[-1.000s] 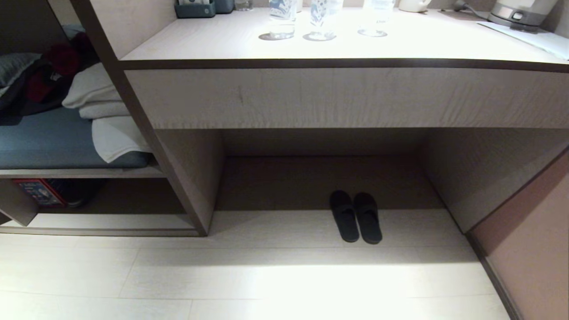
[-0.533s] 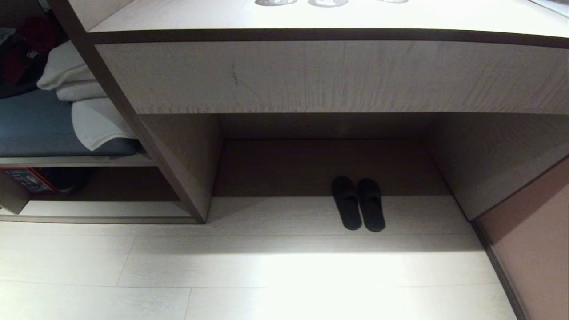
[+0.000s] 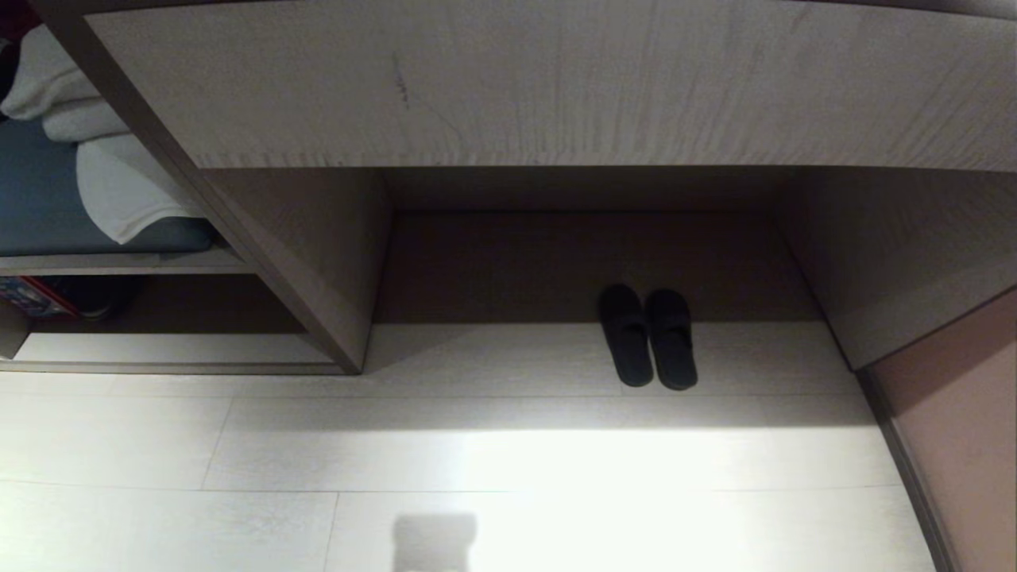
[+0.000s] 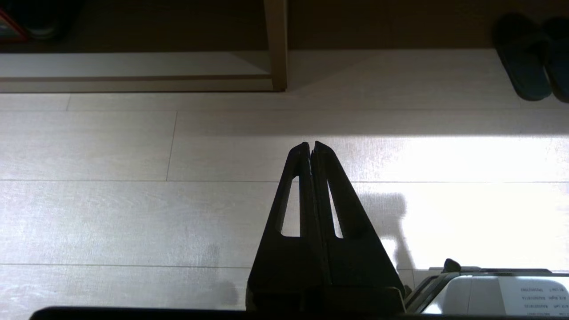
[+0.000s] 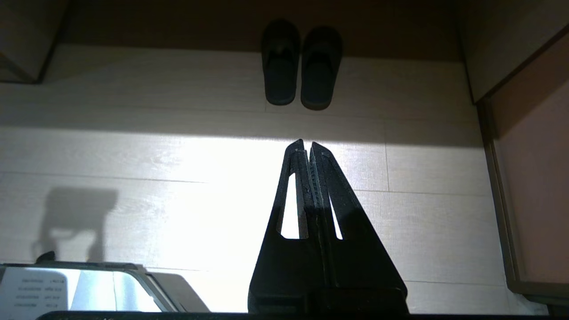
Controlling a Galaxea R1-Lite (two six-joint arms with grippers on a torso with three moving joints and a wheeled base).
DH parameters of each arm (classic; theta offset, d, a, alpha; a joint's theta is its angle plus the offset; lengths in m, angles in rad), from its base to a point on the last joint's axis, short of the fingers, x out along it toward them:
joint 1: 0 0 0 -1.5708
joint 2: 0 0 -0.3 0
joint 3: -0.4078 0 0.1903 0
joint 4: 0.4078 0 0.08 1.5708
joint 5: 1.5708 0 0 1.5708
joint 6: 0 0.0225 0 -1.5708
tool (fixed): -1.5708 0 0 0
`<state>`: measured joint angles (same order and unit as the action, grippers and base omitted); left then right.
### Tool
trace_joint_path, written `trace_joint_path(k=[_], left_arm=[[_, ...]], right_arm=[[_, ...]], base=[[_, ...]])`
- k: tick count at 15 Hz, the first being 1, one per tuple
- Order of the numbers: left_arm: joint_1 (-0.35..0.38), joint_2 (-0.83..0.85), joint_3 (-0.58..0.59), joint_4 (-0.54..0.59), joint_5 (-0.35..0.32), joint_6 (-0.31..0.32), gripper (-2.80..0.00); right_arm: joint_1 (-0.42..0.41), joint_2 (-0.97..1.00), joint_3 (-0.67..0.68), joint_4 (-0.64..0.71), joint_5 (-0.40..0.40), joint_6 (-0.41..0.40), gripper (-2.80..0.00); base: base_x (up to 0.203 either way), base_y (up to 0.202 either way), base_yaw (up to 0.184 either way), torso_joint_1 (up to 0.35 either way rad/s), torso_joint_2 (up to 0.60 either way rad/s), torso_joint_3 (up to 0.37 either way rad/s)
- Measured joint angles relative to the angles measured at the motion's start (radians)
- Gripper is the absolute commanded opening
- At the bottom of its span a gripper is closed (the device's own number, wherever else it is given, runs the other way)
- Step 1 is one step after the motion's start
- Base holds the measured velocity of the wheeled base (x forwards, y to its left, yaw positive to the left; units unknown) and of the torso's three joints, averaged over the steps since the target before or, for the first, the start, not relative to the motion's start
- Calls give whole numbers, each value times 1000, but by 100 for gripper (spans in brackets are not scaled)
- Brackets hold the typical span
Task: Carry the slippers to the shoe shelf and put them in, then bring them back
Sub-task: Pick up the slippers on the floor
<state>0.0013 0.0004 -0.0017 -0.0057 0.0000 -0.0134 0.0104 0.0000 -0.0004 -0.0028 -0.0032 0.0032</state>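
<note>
While the slippers [image 3: 647,337] sit side by side on the floor [image 3: 508,453] under the desk [image 3: 508,79], left gripper [image 4: 311,144] and right gripper [image 5: 307,143] hang closed, empty.

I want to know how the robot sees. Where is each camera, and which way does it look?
Head view: high up, looking down at the slippers under the desk; no robot parts show.
Left wrist view: behind the shut left hand, looking over the floor towards the shoe shelf.
Right wrist view: behind the shut right hand, facing the slippers.
All three share the slippers.
</note>
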Motion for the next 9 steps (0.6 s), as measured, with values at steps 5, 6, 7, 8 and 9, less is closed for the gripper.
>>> trace_joint_path(k=[5,6,7,8,9], left_arm=[[0,0,0,0,1,0,-280],[0,0,0,0,0,0,-280],[0,0,0,0,0,0,-280],[0,0,0,0,0,0,-280],[0,0,0,0,0,0,-280]], right_arm=[[0,0,0,0,0,0,-280],[0,0,0,0,0,0,-280],[0,0,0,0,0,0,-280],[0,0,0,0,0,0,-280],[0,0,0,0,0,0,-280]], base=[[0,0,0,3,1,-193],[0,0,0,5,3,-195],[0,0,0,2,3,-211],[0,0,0,7,2,-198],[0,0,0,11,2,-193]])
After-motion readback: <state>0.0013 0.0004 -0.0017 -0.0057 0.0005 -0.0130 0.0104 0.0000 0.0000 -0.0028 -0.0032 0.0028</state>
